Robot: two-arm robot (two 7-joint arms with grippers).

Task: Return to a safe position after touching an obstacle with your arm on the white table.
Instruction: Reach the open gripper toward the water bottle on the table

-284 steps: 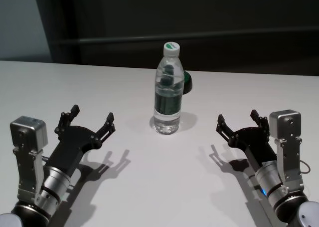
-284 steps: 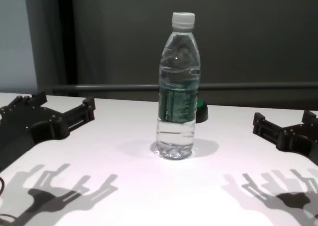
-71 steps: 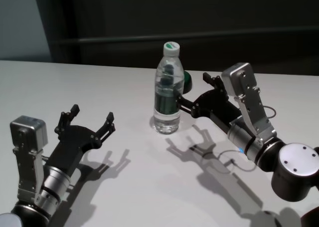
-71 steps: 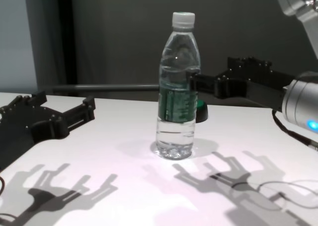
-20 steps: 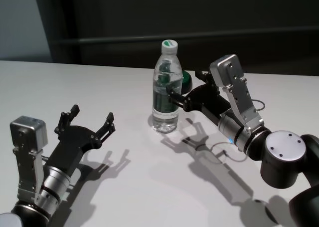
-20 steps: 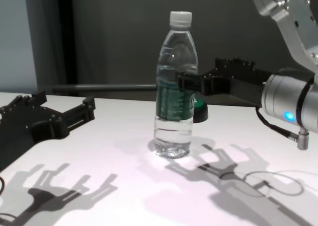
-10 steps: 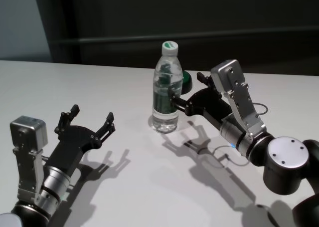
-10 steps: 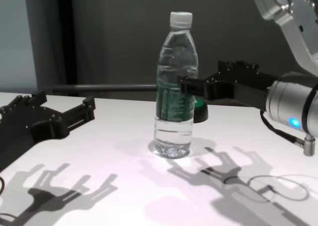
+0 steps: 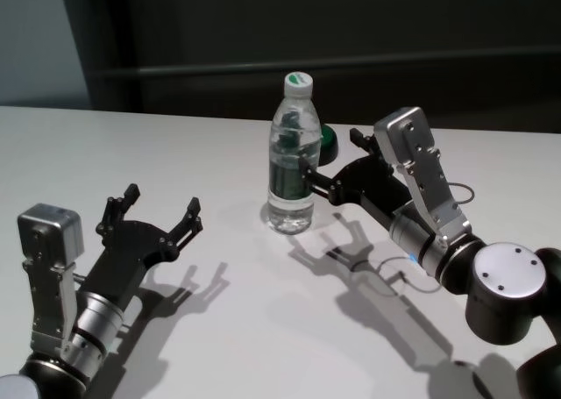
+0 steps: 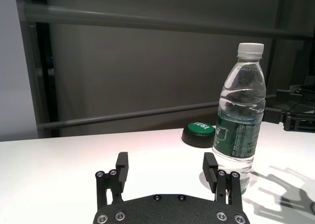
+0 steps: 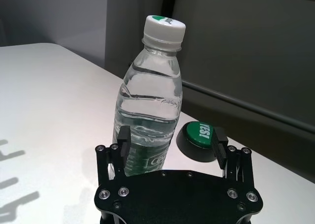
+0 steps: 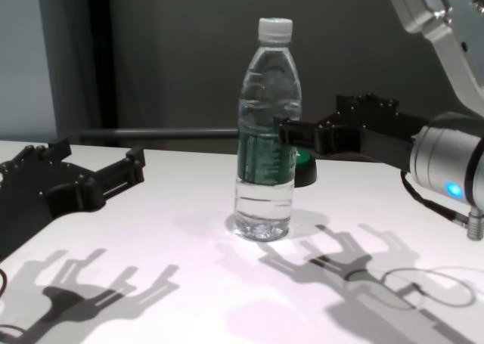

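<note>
You've got a plain white worktop [image 9: 219,153] here, with a clear water bottle [image 9: 292,158] standing upright near the middle and a little green-topped button [image 9: 327,142] sitting just behind it.

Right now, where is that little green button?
In the head view the green button sits on the white table toward the far edge, just behind and to the right of the water bottle, with the right gripper close beside it.

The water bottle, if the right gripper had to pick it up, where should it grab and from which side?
Probably around the green label band of the water bottle, coming level from the robot's right, where the open right gripper already sits. The bottle stands upright, and its body there looks straight and narrow enough to fit between the fingers.
</note>
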